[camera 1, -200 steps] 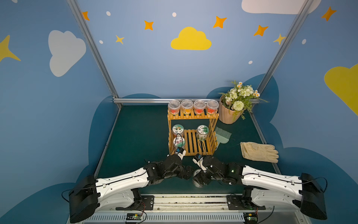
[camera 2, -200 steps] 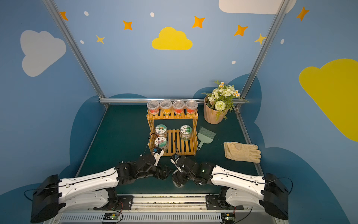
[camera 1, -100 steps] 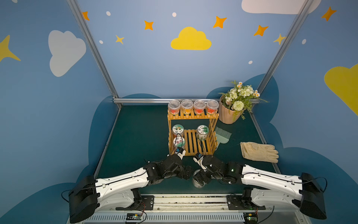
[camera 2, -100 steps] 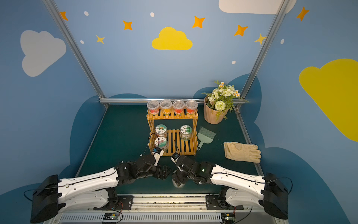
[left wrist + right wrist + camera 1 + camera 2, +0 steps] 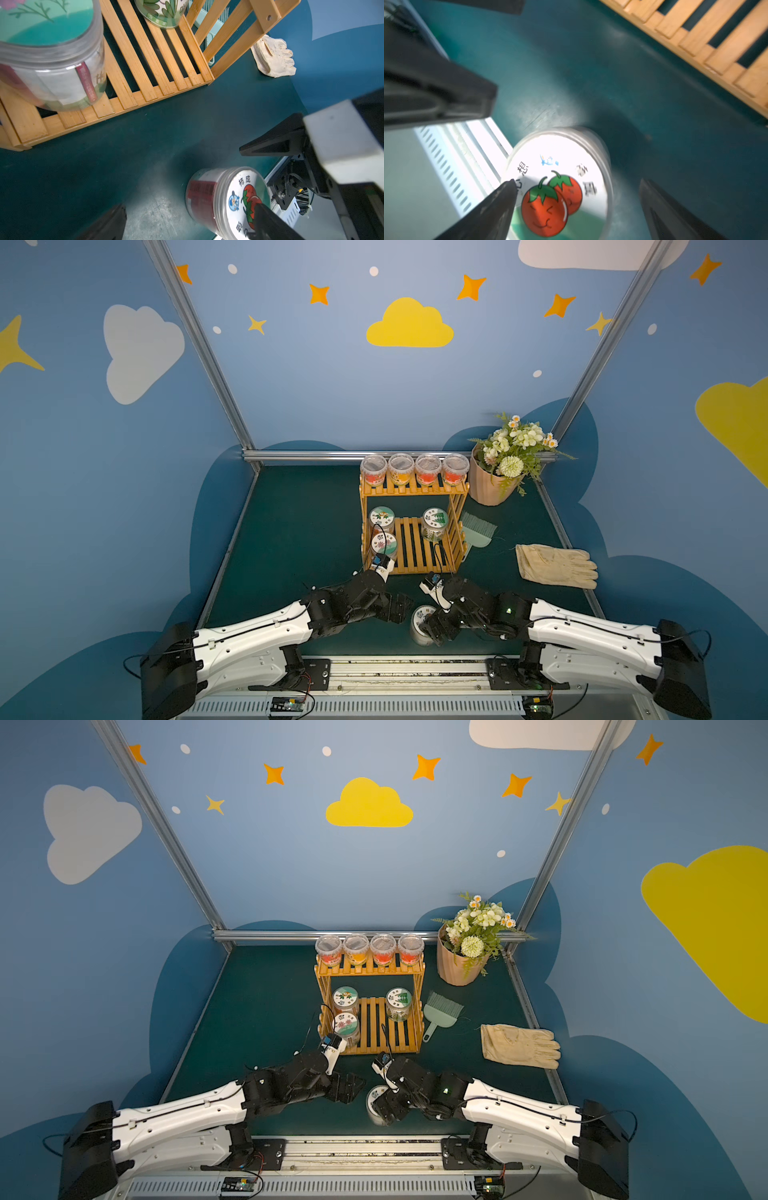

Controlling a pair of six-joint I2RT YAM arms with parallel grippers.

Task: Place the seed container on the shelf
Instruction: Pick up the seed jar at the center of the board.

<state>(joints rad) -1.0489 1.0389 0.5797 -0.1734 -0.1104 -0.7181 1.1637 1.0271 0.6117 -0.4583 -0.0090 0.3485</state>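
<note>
Left wrist view: left hand (image 5: pixel 190 205) spread open, empty; one finger (image 5: pixel 270 224) crosses the rim of the lid (image 5: pixel 245 199).
Both top views: seed container (image 5: pixel 419 616) upright at the front edge of the table (image 5: pixel 291 531), before the shelf (image 5: pixel 409 570), not on it; right hand (image 5: pixel 434 628) hides half.
Right wrist view: blurred; fingers (image 5: pixel 483 214) wide apart, straddling the tomato-printed lid, gripping nothing.

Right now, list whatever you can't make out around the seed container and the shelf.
- Seed container: in both top views the right gripper covers most of it.
- Its lid text: blurred in the right wrist view.
- Flower-lid jar on the shelf: blurred, cut off by the left wrist view's edge.
- Top-tier tubs: labels too small in both top views.
</note>
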